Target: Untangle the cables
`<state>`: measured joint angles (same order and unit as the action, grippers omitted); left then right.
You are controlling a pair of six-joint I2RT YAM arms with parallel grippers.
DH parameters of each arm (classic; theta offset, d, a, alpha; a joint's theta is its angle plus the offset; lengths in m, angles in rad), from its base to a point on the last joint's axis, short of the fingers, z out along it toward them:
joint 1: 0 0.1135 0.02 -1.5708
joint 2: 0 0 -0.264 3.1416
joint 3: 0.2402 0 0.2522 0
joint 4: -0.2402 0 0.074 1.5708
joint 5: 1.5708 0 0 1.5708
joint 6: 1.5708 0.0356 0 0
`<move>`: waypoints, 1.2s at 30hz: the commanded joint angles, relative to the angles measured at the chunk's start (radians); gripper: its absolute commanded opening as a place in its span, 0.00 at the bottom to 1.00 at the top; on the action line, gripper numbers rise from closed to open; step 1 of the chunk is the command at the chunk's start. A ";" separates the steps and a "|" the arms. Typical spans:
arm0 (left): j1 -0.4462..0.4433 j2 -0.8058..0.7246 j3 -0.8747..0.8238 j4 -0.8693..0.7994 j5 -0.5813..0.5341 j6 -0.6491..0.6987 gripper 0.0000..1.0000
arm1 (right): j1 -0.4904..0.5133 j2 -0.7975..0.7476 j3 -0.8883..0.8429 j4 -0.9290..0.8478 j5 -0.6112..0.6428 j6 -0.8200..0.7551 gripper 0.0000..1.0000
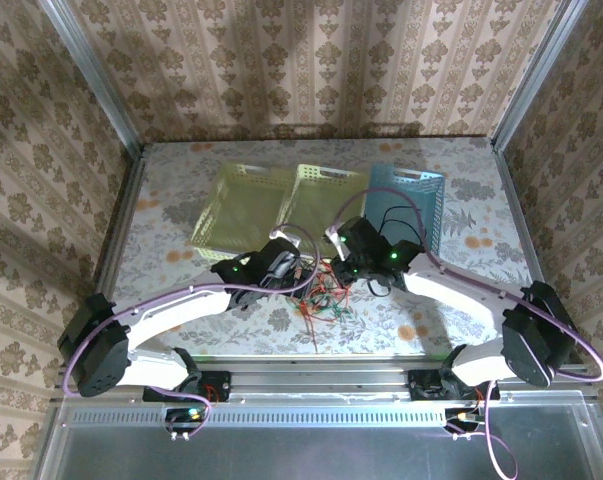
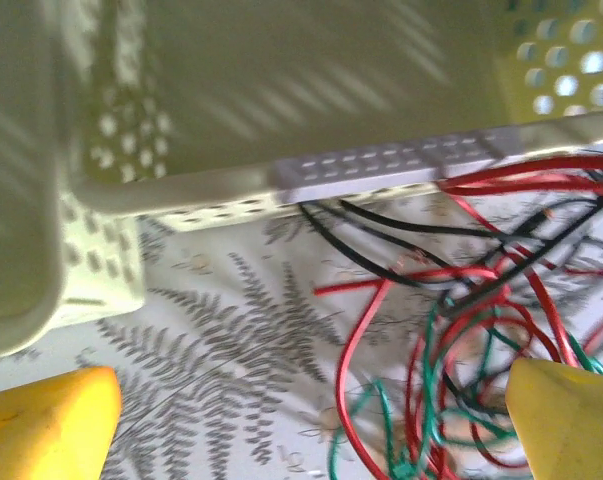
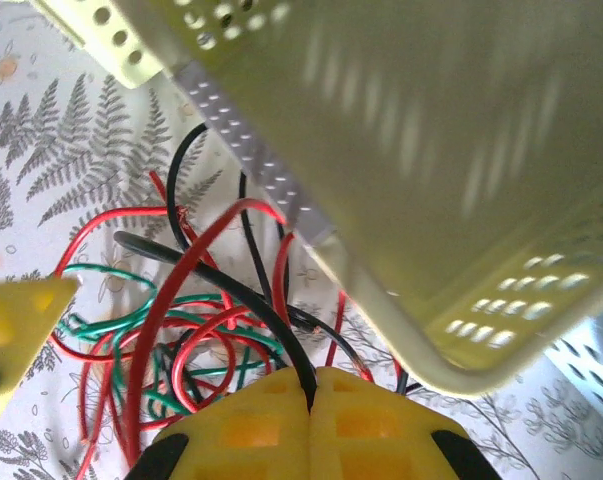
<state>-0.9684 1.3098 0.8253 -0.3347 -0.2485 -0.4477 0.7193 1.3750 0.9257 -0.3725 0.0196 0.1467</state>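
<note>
Clamping a black cable (image 3: 243,302), right gripper (image 3: 311,410) sits closed; left gripper (image 2: 306,420) gapes wide.

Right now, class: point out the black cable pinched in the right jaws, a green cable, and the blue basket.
black cable (image 3: 241,295), right wrist view, its middle stretch crossing the red loops.
green cable (image 3: 111,268), right wrist view, top of its loop.
blue basket (image 1: 413,176), top external view, far rim.
</note>
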 commanded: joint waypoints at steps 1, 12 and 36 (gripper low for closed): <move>-0.009 0.021 -0.005 0.066 0.088 0.071 1.00 | -0.032 -0.041 -0.027 0.028 -0.067 0.049 0.00; -0.031 0.158 0.084 0.106 0.130 0.173 0.73 | -0.073 -0.084 -0.148 0.021 -0.211 0.120 0.00; -0.040 0.181 0.102 0.104 0.180 0.196 0.19 | -0.081 -0.004 -0.070 0.030 -0.217 0.137 0.27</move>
<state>-1.0027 1.4868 0.9058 -0.2161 -0.0742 -0.2638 0.6437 1.3556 0.8150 -0.3389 -0.1780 0.2935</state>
